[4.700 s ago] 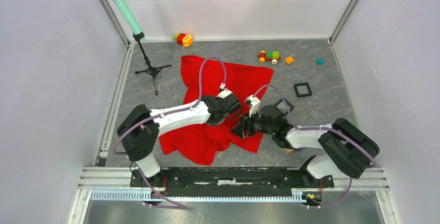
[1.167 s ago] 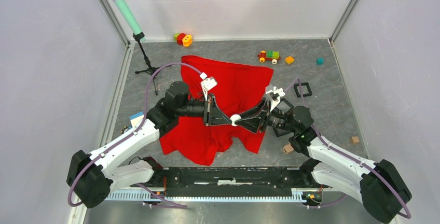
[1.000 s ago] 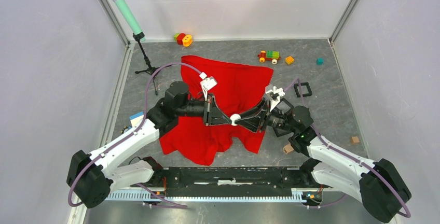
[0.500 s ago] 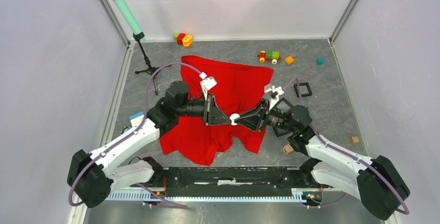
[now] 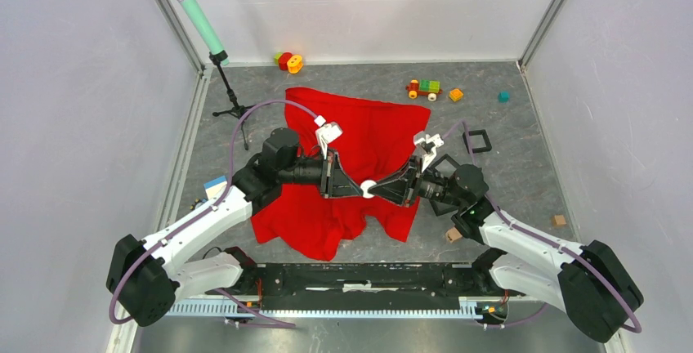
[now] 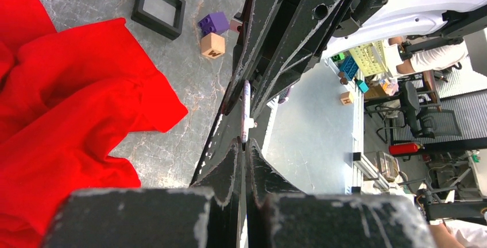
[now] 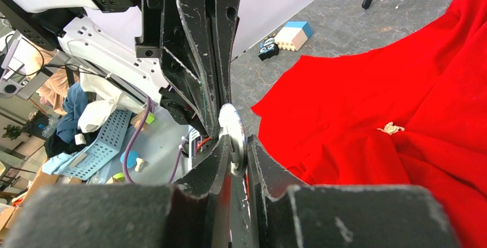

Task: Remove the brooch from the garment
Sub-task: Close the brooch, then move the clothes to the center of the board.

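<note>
Hanging above the garment (image 5: 364, 124), the brooch (image 5: 368, 187) is held. Left gripper (image 5: 360, 189) and right gripper (image 5: 377, 190) are clenched on it.

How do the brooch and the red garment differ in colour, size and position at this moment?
Colour: the brooch is white; the garment is red. Size: the brooch is a small thin disc; the garment is a wide cloth. Position: the brooch is held up between the left gripper and the right gripper, clear of the garment, which lies crumpled on the table. Both are mid-workspace.
</note>
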Tool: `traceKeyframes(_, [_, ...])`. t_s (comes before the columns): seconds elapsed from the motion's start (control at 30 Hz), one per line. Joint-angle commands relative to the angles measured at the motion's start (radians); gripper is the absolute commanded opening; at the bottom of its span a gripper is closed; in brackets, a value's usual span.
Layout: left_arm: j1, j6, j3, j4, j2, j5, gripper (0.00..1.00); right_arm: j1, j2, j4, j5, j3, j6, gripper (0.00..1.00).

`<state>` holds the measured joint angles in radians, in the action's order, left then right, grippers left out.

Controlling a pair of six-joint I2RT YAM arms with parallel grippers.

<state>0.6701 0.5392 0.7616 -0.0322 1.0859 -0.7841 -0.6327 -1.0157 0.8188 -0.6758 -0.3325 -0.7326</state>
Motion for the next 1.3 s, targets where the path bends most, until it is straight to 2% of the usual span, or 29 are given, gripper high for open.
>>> traceKeyframes(0.0, [0.022,-0.033,0.023,-0.003,-0.005,-0.025,0.02,0.002,-0.005,-0.003,0.055,-0.041,0.004,0.17])
traceKeyframes(0.37, [0.028,-0.045,0.016,-0.021,-0.006,-0.004,0.02,0.002,0.005,0.025,0.117,-0.009,-0.033,0.16])
traceKeyframes(0.47, [0.028,-0.052,0.018,-0.034,-0.004,0.016,0.02,0.002,0.015,0.063,0.114,0.007,-0.037,0.22])
traceKeyframes(0.73, [0.028,-0.077,0.030,-0.092,-0.002,0.088,0.02,0.004,0.039,0.056,0.139,0.028,-0.024,0.24])
traceKeyframes(0.77, [0.028,-0.079,0.031,-0.101,-0.002,0.098,0.02,0.004,0.041,0.056,0.140,0.030,-0.024,0.27])
traceKeyframes(0.87, [0.029,-0.092,0.040,-0.138,-0.001,0.156,0.02,0.004,0.045,0.041,0.139,0.030,-0.011,0.47])
traceKeyframes(0.9, [0.028,-0.099,0.045,-0.156,0.001,0.182,0.02,0.004,0.049,0.023,0.139,0.025,0.003,0.54])
traceKeyframes(1.0, [0.039,-0.131,0.063,-0.231,0.014,0.298,0.02,0.004,0.070,-0.106,0.167,-0.002,0.085,0.61])
traceKeyframes(1.17, [0.240,-0.218,0.190,-0.443,0.162,0.695,0.02,0.009,0.134,-0.392,0.338,-0.039,0.244,0.64])
traceKeyframes(1.27, [0.280,-0.210,0.223,-0.476,0.239,0.849,0.02,0.032,0.160,-0.579,0.503,-0.064,0.292,0.64])
